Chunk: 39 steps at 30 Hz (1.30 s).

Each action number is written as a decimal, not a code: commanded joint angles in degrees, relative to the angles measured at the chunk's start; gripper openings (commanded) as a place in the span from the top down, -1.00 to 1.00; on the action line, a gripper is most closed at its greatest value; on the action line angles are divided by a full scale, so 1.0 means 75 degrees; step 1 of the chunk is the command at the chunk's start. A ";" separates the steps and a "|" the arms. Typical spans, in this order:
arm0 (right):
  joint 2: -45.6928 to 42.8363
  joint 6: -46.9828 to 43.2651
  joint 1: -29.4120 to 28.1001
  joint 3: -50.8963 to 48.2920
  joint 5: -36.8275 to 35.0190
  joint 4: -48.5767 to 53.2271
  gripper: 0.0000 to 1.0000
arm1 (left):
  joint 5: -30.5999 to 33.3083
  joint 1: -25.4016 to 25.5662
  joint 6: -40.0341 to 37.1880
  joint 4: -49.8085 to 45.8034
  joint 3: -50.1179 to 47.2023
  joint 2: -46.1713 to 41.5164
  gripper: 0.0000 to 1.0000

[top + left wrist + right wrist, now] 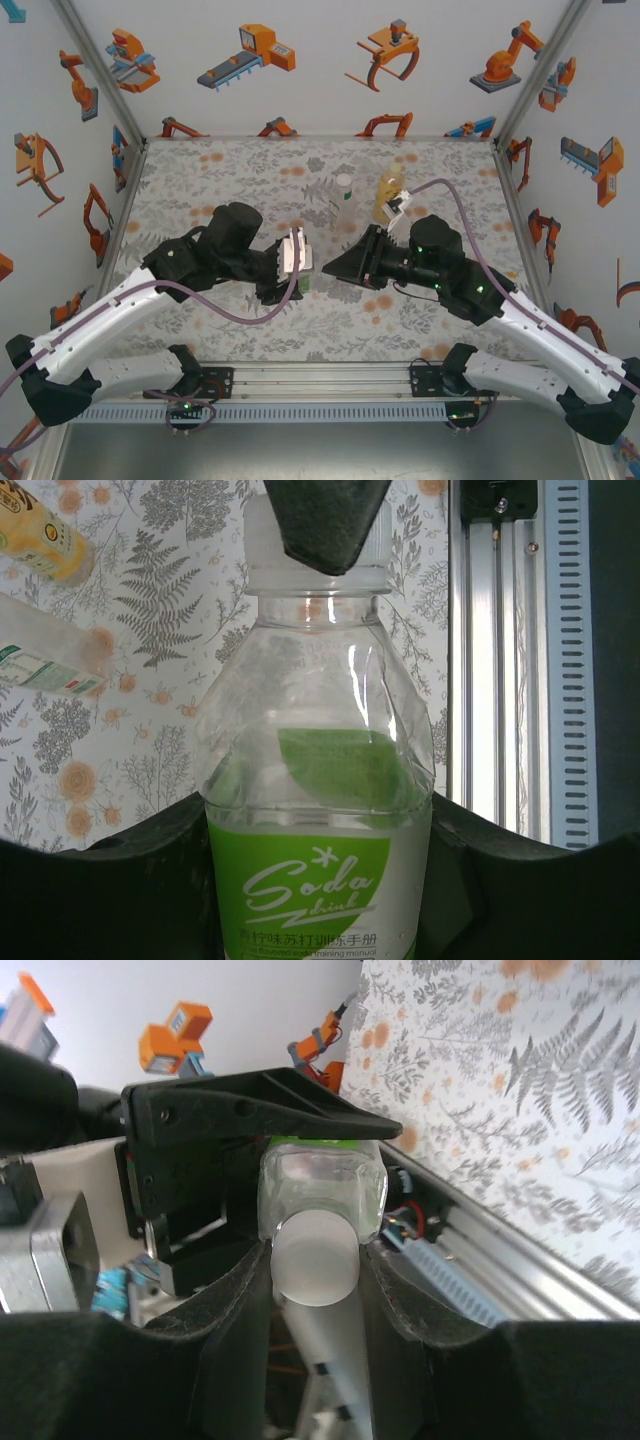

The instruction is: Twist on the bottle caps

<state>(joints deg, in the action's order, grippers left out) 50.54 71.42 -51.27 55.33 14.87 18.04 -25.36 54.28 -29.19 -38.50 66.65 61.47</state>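
Jaws of the left gripper (pixel 318 910) clamp the green-labelled bottle (pixel 320 780) by its body, over the table's (pixel 200 170) middle, nearer the near edge. The right gripper (pixel 315 1245) is closed around the pale cap (pixel 313 1265) sitting on that bottle's neck.

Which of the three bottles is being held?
The green-labelled Soda bottle: left gripper grips its body, right gripper its cap. The amber bottle and other clear bottle stand free.
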 commanded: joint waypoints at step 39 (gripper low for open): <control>0.4118 -0.4042 0.0178 0.4188 -0.2616 0.5174 1.00 | 0.0308 0.0063 -0.0025 0.0053 -0.0232 -0.0795 -0.57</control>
<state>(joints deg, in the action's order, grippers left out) 77.36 53.69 -50.26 81.32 -0.43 47.16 -23.44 54.50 -29.45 -37.95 65.93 56.64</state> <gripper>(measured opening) 0.362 0.786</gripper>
